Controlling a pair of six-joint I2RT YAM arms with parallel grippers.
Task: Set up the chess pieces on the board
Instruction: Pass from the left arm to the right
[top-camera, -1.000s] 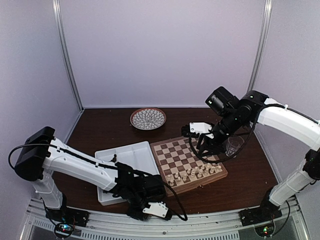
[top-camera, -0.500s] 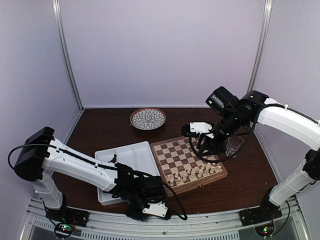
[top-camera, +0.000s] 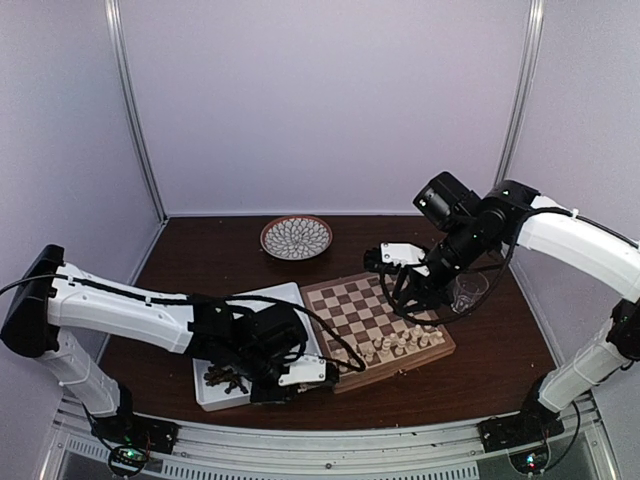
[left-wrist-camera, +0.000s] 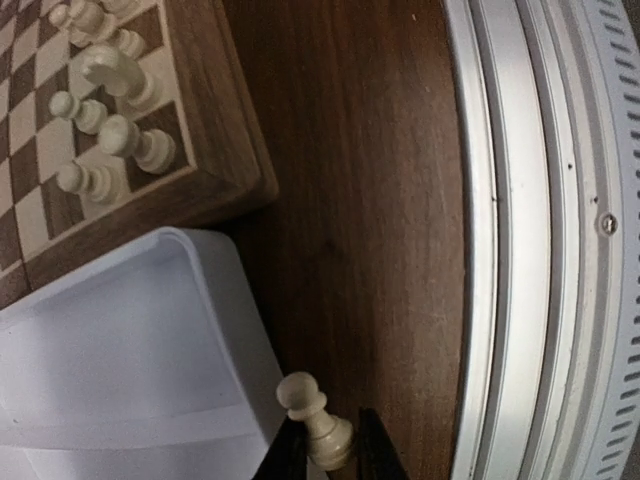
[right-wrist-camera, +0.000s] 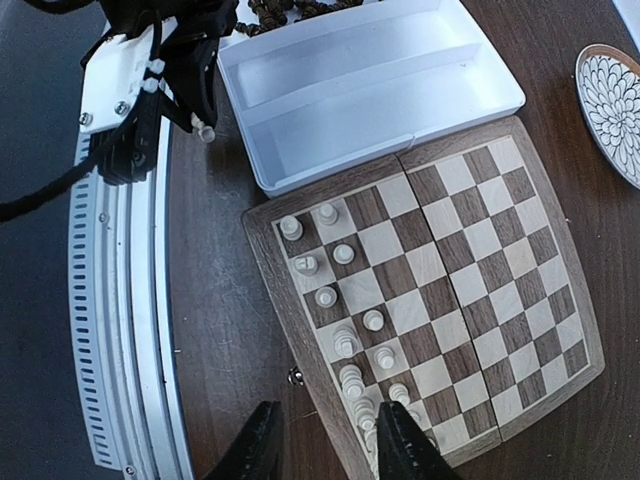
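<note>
Presently, nearest the arm bases, the left claw pinches a cream pawn by its base. The head juts clear of the fingers and sits canted. The pawn hangs over bare worktop, just beside the near corner of the tray, between the rail and the board.

Dark pieces lie heaped in the near-left part of the tray; none is seen on the board. The cream pieces stand along the board's near edge in two incomplete rows, close together. The far ranks are bare.

Further back, the right claw hovers above the board's right side, fingers spread and holding nothing. A plate sits well apart at the far side.

Assessment of handling: the pawn appears to be turned wood, so very light, stiff and smooth. Crushing is unlikely. The round profile will probably let it swivel or slide in a two-finger pinch, as the cant suggests. A hold on the stem below the collar would likely leave the foot free to seat flat. With the fingers at the base, release calls for a level, gentle set-down. Neighbouring pieces look easy to topple, so the approach should come from above an empty square.
</note>
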